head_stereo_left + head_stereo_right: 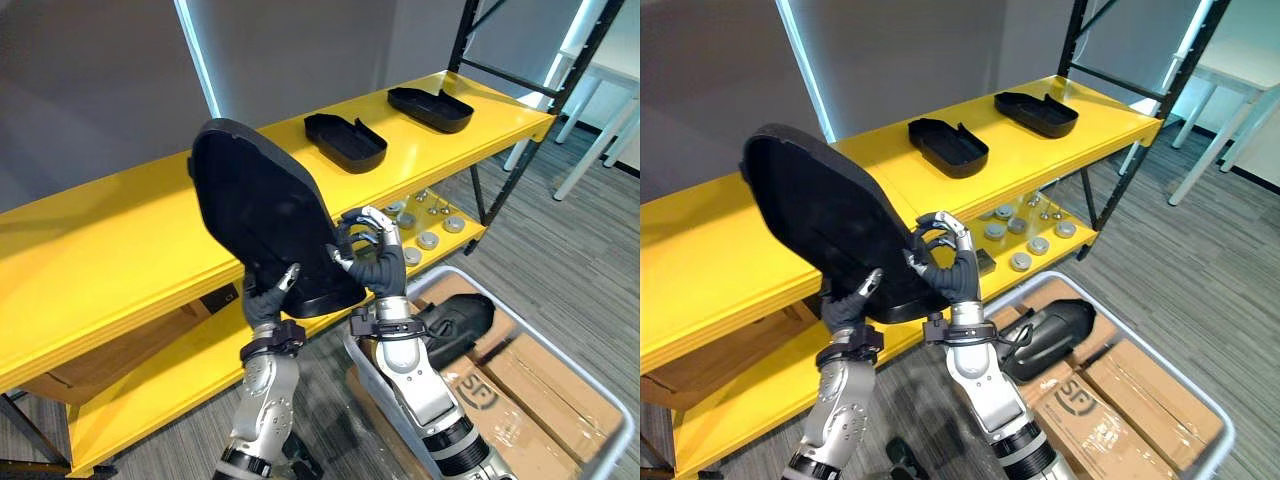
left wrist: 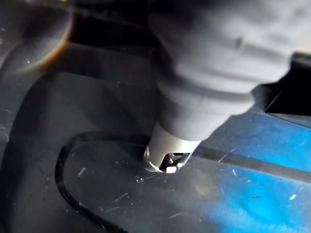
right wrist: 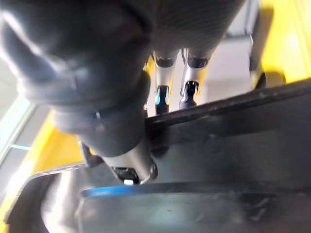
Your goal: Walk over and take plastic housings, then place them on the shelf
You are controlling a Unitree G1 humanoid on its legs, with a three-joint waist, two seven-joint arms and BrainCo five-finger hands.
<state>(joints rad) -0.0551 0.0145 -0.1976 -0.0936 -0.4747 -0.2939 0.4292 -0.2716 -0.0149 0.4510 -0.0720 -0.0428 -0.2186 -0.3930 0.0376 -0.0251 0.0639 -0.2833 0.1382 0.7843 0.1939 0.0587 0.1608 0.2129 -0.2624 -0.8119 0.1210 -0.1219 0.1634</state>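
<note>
I hold a large black plastic housing tilted up on edge, in front of the yellow shelf's top level. My left hand grips its lower edge from below, thumb pressed on the dark face. My right hand clamps the lower right rim, fingers curled over the edge and thumb on the near side. Two smaller black housings lie open side up further right on the top level.
A grey bin at lower right holds another black housing and cardboard boxes. Round metal discs lie on the lower shelf level. A black upright stands at the shelf's right end, white table legs beyond.
</note>
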